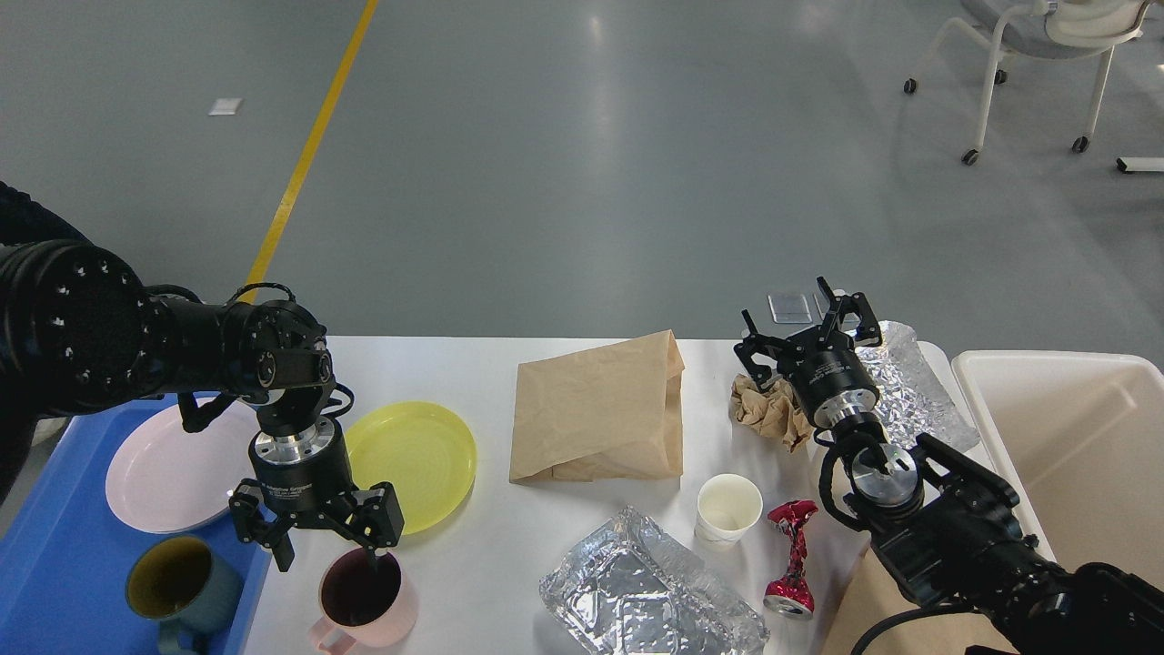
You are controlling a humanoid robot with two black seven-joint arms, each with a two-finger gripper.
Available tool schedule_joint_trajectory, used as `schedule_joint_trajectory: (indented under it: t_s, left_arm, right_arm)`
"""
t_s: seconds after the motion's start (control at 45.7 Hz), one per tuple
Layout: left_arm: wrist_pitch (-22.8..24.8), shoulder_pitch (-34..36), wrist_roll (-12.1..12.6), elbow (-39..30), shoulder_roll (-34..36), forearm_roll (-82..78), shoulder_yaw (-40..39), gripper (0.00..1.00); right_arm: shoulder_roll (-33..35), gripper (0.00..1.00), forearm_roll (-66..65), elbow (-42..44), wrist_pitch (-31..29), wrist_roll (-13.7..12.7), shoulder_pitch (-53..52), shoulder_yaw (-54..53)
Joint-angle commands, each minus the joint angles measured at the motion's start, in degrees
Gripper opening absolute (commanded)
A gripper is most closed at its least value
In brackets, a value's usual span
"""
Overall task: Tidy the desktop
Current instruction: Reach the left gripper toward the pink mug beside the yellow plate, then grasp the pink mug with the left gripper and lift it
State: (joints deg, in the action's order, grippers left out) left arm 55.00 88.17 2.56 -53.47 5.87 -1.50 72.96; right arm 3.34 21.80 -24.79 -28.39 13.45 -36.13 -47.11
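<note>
The white desktop [473, 564] carries a yellow plate [423, 459], a pink mug [364, 602], a brown paper bag [596, 418], a paper cup [727, 509], a crushed red can [791, 559] and crumpled foil [646, 596]. My left gripper [327, 553] points down and stands open just over the pink mug's far rim, its right finger at the mug's mouth. My right gripper [800, 323] is open at the back right, above a crumpled brown paper wad [768, 409], holding nothing.
A blue tray [55, 564] at the left holds a pale pink plate [164, 468] and a dark teal mug [173, 582]. More foil [909, 382] lies at the back right. A cream bin [1073, 446] stands beside the table's right edge.
</note>
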Motion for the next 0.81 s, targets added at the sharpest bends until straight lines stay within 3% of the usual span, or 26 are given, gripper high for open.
schedule_joint_trajectory:
  t_s: [0.0, 0.197, 0.394, 0.613, 0.789]
  left_arm:
    - [0.0, -1.2, 1.3, 0.1, -0.1, 0.0, 0.0, 0.96]
    - [0.0, -2.7, 1.7, 1.0, -0.4, -0.1, 0.0, 0.94]
    - [0.0, -4.0, 1.7, 4.2, -1.0, -0.2, -0.1, 0.79]
    - [0.0, -5.5, 1.7, 6.0, -1.2, -0.2, -0.4, 0.71]
    - [0.0, -6.3, 2.1, 6.5, -1.3, -0.2, -1.7, 0.47]
  right_arm:
    - [0.0, 1.00, 0.0, 0.0, 0.0, 0.0, 0.0, 0.0]
    - [0.0, 1.00, 0.0, 0.0, 0.0, 0.0, 0.0, 0.0]
    - [0.0, 1.00, 0.0, 0.0, 0.0, 0.0, 0.0, 0.0]
    - [0.0, 1.00, 0.0, 0.0, 0.0, 0.0, 0.0, 0.0]
    - [0.0, 1.00, 0.0, 0.0, 0.0, 0.0, 0.0, 0.0]
